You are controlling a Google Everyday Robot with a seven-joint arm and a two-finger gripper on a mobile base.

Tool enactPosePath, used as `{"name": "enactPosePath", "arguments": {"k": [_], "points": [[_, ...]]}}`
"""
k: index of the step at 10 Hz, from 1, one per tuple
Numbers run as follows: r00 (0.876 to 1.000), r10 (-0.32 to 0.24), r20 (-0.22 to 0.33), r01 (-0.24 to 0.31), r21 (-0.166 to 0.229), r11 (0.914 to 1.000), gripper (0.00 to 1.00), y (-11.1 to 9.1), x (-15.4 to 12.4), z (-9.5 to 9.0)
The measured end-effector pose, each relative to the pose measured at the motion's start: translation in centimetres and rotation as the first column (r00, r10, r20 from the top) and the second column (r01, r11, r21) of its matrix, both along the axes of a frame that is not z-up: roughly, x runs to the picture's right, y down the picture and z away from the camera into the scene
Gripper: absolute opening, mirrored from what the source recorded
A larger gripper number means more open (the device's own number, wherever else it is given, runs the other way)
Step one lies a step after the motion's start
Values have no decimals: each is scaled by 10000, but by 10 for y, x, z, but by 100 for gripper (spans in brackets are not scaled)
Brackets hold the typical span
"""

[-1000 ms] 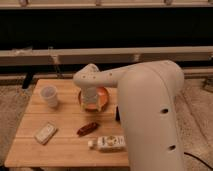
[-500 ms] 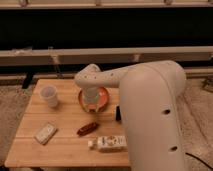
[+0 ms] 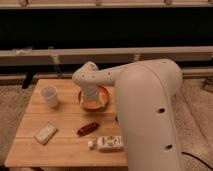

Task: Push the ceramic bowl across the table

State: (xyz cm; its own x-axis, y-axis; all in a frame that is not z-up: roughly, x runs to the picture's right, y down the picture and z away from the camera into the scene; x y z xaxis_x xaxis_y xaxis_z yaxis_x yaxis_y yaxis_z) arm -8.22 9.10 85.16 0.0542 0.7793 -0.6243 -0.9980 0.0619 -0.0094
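Observation:
The orange ceramic bowl sits near the middle of the light-wood table, toward its back. My white arm reaches over from the right. Its wrist covers the bowl's left and middle part. My gripper points down into or onto the bowl. The bowl's right rim and front edge show around the arm.
A small white translucent cup stands left of the bowl. A flat pale packet lies at the front left. A brown oblong item lies in front of the bowl. A bottle with a white cap lies near the front edge. My arm's bulk covers the table's right side.
The bowl and the gripper on it have shifted slightly left and toward the back of the table. The other objects have not moved.

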Motion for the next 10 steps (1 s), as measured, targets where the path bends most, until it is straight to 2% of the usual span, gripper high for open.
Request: {"name": "enactPosePath", "arguments": {"k": [6,10], "points": [[9998,-63,166,57,407,9992,80,-19,1,27],[9987,-129,500,106,472,9988,80,-17,-1,45]]}}
